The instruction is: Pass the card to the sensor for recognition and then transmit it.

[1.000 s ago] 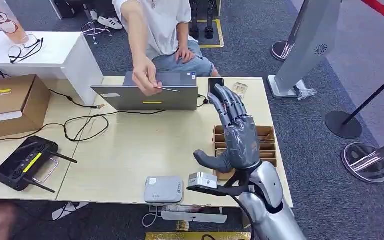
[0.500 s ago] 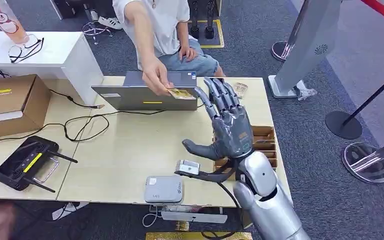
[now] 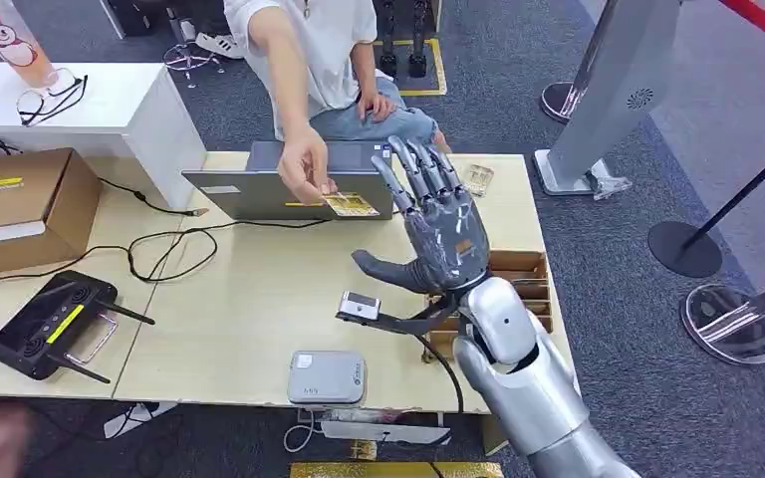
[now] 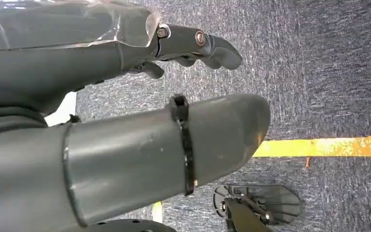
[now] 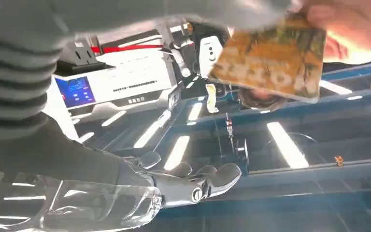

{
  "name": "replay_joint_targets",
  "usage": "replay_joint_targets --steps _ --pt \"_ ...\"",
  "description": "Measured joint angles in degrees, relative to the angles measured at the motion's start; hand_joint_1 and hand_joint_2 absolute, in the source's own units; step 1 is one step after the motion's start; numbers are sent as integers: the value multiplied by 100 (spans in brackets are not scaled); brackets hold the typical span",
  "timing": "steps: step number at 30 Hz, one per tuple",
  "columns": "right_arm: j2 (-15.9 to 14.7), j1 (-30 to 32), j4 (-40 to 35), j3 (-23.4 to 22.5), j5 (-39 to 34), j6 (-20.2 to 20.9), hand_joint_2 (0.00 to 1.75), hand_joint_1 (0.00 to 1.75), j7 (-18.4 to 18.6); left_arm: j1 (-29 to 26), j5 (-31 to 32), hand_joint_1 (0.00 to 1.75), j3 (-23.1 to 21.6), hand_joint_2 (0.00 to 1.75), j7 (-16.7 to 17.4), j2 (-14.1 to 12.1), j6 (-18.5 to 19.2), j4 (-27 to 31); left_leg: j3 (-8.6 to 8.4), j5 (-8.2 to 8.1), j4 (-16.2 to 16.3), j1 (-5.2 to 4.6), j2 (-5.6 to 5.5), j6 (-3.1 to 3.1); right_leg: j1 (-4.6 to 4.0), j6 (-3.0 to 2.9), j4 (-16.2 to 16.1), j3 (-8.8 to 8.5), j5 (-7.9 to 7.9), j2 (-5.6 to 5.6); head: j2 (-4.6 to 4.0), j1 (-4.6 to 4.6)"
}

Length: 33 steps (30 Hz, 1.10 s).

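Since a second ago the right hand point(image 3: 440, 234) has come down from above the wooden tray point(image 3: 523, 289) and swung toward the far side of the worktop point(image 3: 249, 299), and the person's hand point(image 3: 304, 164) has brought the card point(image 3: 351, 204) down and closer to it. Now the right hand is upright with its palm turned toward the person, its fingers point(image 3: 420, 169) spread wide and the thumb stuck out sideways, holding nothing. The person pinches the yellow card by one edge, just in front of the grey laptop point(image 3: 289, 184); the card's free edge lies near the robot's fingers, and whether they touch cannot be told. From the right wrist view, the card point(image 5: 270, 60) hangs above the open palm, gripped by the person's fingertips. A small grey sensor box point(image 3: 327, 376) sits at the near edge of the worktop, well apart from the card. The left hand point(image 4: 125, 121) hangs over carpet, fingers point(image 4: 193, 46) loosely extended and empty.
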<state>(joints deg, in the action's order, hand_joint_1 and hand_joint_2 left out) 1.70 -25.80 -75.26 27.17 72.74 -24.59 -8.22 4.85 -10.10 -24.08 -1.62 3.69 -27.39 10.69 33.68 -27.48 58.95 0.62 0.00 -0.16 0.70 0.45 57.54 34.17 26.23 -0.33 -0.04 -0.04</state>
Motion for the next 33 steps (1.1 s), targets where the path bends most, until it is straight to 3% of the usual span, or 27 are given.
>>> replay_joint_targets --steps 14,24,33 --pt "66 -167 403 63 -232 109 175 0 2 -1 -20 0 0 0 -11 0 -28 0 0 0 0 0 0 0 0 0 0 0 0 0 0 0" --pt "68 -167 440 81 -818 520 175 0 -188 3 -9 0 0 0 9 0 -24 0 0 0 0 0 0 0 0 0 0 0 0 0 0 0" --pt "72 -171 440 81 -931 634 175 0 -192 6 -2 0 0 0 28 0 -22 0 0 0 0 0 0 0 0 0 0 0 0 0 0 0"
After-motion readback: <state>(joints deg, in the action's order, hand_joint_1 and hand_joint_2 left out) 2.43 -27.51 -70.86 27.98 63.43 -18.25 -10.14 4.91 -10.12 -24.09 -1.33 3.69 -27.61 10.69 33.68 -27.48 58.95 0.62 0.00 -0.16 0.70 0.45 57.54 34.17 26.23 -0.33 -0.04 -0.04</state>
